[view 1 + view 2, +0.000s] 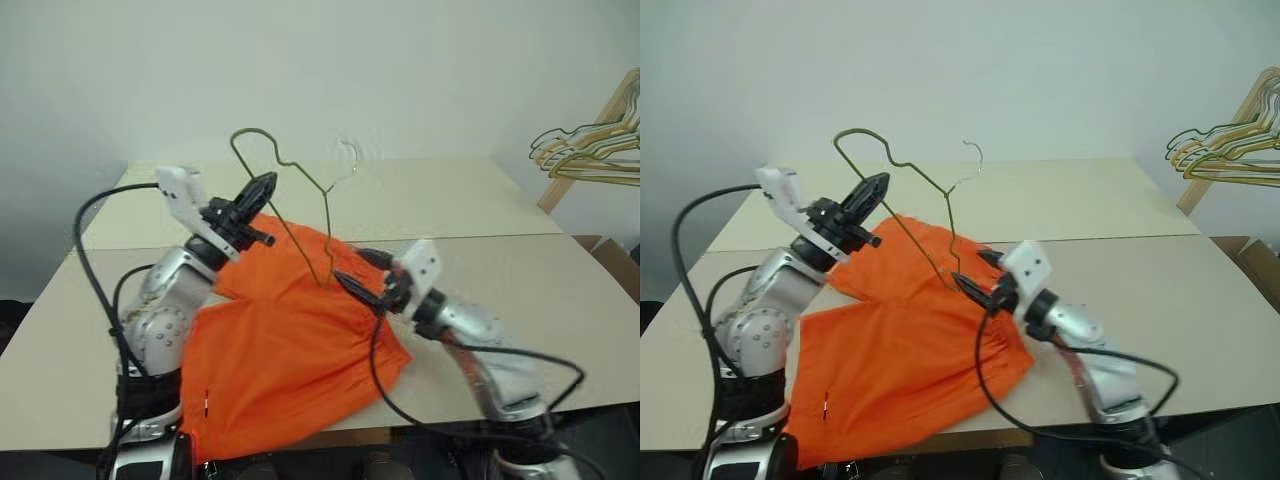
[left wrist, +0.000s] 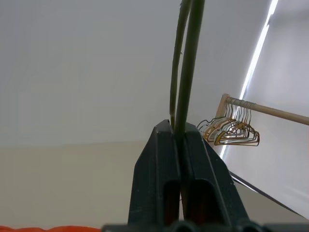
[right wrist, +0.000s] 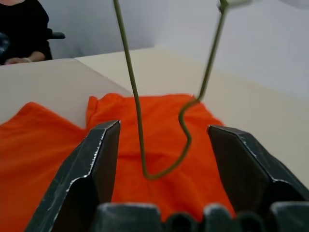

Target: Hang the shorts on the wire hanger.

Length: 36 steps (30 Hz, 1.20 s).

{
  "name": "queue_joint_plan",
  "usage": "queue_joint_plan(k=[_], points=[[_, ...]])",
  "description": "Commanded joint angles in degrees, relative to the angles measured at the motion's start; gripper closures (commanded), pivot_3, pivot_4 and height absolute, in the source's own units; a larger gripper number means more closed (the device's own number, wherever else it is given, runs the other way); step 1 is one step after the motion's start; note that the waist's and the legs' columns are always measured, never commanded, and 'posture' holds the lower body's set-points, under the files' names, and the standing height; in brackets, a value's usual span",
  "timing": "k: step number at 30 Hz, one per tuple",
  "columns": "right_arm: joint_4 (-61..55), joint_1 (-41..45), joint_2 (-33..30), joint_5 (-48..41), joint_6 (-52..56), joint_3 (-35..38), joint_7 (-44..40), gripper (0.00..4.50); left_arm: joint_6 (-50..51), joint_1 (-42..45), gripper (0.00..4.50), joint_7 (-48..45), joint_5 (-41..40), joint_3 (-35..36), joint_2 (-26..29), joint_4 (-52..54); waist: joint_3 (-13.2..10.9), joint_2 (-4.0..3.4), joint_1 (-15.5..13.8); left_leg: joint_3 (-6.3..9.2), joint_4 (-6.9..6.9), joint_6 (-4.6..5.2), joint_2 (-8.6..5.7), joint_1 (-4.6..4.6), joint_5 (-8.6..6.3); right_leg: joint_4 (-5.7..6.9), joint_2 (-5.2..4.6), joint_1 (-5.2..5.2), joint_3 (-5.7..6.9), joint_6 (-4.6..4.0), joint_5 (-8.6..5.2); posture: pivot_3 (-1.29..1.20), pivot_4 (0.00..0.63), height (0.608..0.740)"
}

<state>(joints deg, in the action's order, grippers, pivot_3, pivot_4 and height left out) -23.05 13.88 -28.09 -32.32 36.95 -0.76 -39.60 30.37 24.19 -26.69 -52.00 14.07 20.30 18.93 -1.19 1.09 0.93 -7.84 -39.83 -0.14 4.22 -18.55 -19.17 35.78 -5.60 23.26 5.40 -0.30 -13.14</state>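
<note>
1. The left hand [image 1: 262,186] is clamped on the wire hanger [image 1: 300,178], holding it raised above the shorts [image 1: 290,340].
2. The right hand [image 3: 161,159] stands wide, its fingers either side of the hanger's low corner, gripping nothing.
3. The orange shorts lie spread on the counter [image 1: 480,200], partly overhanging its near edge.
</note>
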Motion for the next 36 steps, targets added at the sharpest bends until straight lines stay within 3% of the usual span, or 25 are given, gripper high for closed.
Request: queue_joint_plan(k=[1,4,9,16,30,36], points=[[0.47,4.45,-7.07,-17.11,12.76,5.8,-11.92,1.06,2.12,-0.23,4.5,-10.79,-11.73,5.26,3.82,2.68,-0.04,-0.02,0.16,0.02,0.02,0.19,0.01,0.0,-0.11,0.0,0.0,0.03,0.02,-0.02,-0.01,0.02,0.0,0.74],[5.28,7.57,-13.34,-21.19,18.58,3.94,-20.69,1.06,5.08,-0.16,4.5,-16.22,-20.06,7.91,6.85,2.03,-0.07,-0.03,0.35,0.08,0.05,0.42,0.03,0.07,-0.23,0.04,0.03,0.01,-0.02,-0.06,-0.02,0.02,0.0,0.74],[10.79,12.08,-12.85,-18.83,17.69,-0.63,-25.6,1.06,6.32,1.3,4.5,-17.5,-25.51,8.95,7.43,-0.49,-0.08,0.01,0.01,0.06,-0.01,0.43,0.01,0.08,-0.24,0.03,0.02,-0.13,-0.02,-0.06,-0.03,0.03,0.0,0.74],[13.29,17.17,-7.78,-17.8,17.48,-3.31,-25.48,1.06,5.99,0.1,4.5,-17.96,-25.07,7.08,6.54,0.75,-0.08,0.02,-0.09,0.01,0.0,-0.04,0.0,-0.02,0.02,0.01,0.03,-0.03,0.05,-0.05,-0.02,0.03,0.0,0.74],[12.29,17.48,-5.89,-16.39,17.26,-3.85,-24.38,1.06,4.97,0.2,4.5,-17.78,-24.24,5.8,5.03,0.74,-0.08,0.02,-0.15,0.01,-0.04,-0.11,-0.01,-0.52,0.05,0.03,0.02,0.07,0.13,-0.04,-0.02,0.02,0.0,0.74],[12.1,16.78,-5.95,-15.97,16.92,-3.8,-24.43,2.95,4.86,-0.15,4.5,-17.88,-23.67,5.56,4.84,0.83,-0.08,0.02,-0.14,0.01,-0.06,-0.11,-0.01,-0.55,0.06,0.03,0.02,0.08,0.14,-0.04,-0.02,0.02,0.0,0.74]])
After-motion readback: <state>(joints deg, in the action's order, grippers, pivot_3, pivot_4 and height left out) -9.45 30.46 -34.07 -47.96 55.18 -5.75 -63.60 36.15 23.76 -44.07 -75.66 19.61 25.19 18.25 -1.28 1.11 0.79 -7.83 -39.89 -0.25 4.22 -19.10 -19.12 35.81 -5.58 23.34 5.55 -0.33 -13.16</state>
